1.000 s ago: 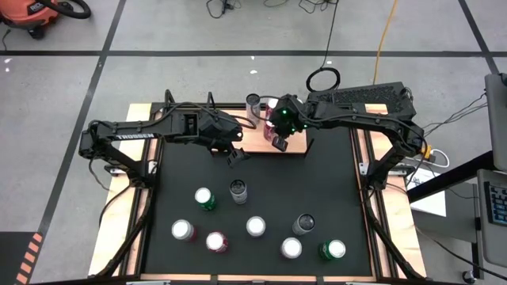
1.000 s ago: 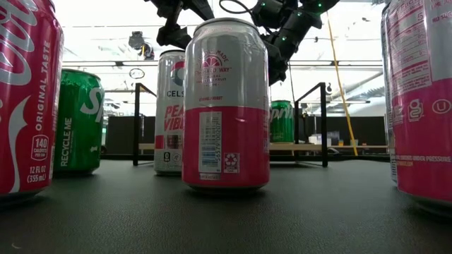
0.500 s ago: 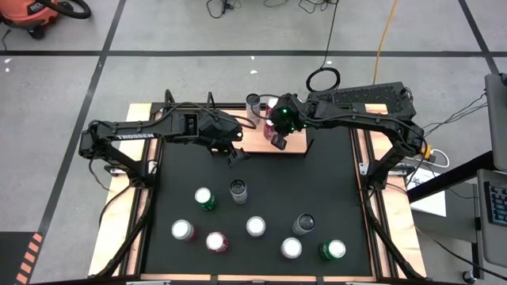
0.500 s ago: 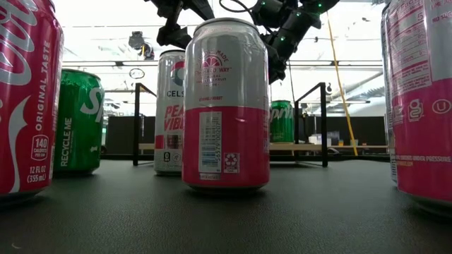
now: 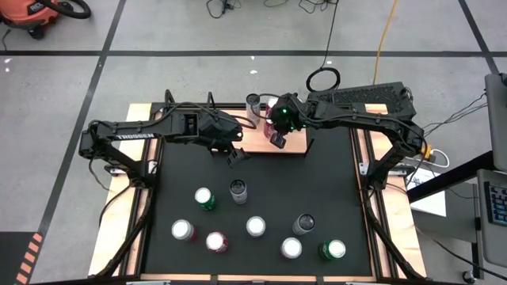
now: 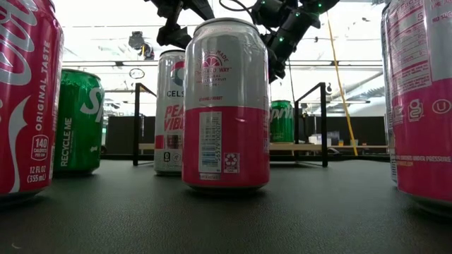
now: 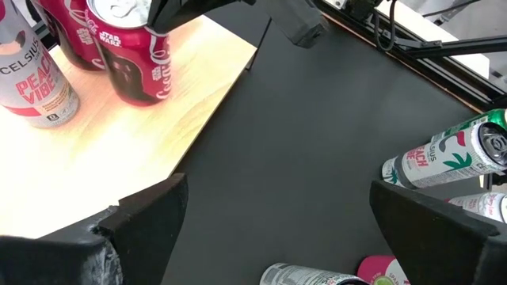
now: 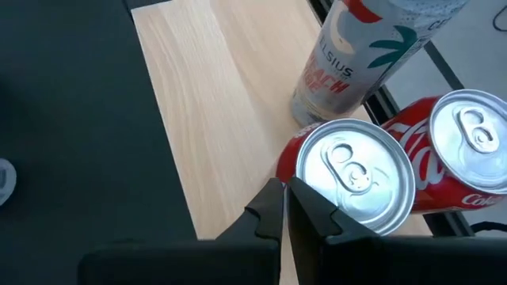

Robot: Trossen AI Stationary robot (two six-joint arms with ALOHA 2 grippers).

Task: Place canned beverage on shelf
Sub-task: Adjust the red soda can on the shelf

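The shelf [image 5: 252, 136], a light wooden board, lies at the far middle of the black mat. On it stand a white Celsius can [image 8: 348, 55] and two red cola cans [image 8: 356, 178] [image 8: 467, 158]. My right gripper [image 8: 283, 210] hovers shut over the shelf, its tips right beside the nearer red can's top rim. My left gripper [image 7: 277, 229] stands open above the mat, just off the shelf's near left corner, with nothing between its fingers. In the high view my right gripper [image 5: 277, 138] and my left gripper [image 5: 235, 156] are close together. My right gripper slants down with its shut fingertips [image 8: 305, 207] against or just beside the rim of the nearer red can's top [image 8: 317, 198]. I cannot tell whether they touch it. The can stands upright on the shelf.
Several loose cans stand on the near half of the mat, among them a green one [image 5: 204, 198], a grey one [image 5: 238, 191] and a pink-and-white one [image 6: 226, 106]. Bare mat [image 5: 325, 182] lies between them and the shelf. Wooden strips edge the mat.
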